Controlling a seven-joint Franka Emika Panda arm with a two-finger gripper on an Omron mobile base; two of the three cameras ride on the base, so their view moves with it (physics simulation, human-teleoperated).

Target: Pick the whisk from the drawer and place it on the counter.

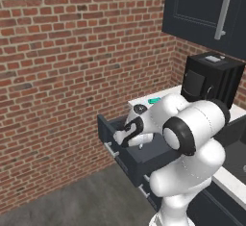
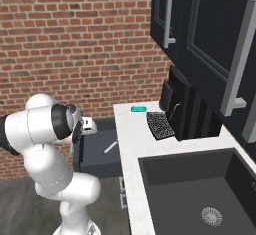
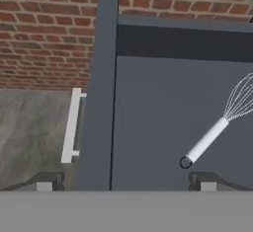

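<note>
The drawer point(image 3: 163, 117) stands pulled out, and the whisk point(image 3: 217, 127) lies flat on its floor, at about 3 o'clock in the hand view, the handle end pointing to 7 o'clock and the wire head to 1 o'clock. The gripper point(image 3: 126, 181) hangs above the drawer with jaws spread fully wide and nothing between them.

The risks I see: the gripper is not centred on the whisk — one fingertip sits over the front panel, so a straight descent could hit that panel or miss the handle. The handle is thin and round; a grip near the end may let it roll or tilt. On lifting toward the counter point(image 2: 135, 144), the wire head could catch the drawer's wall.
</note>
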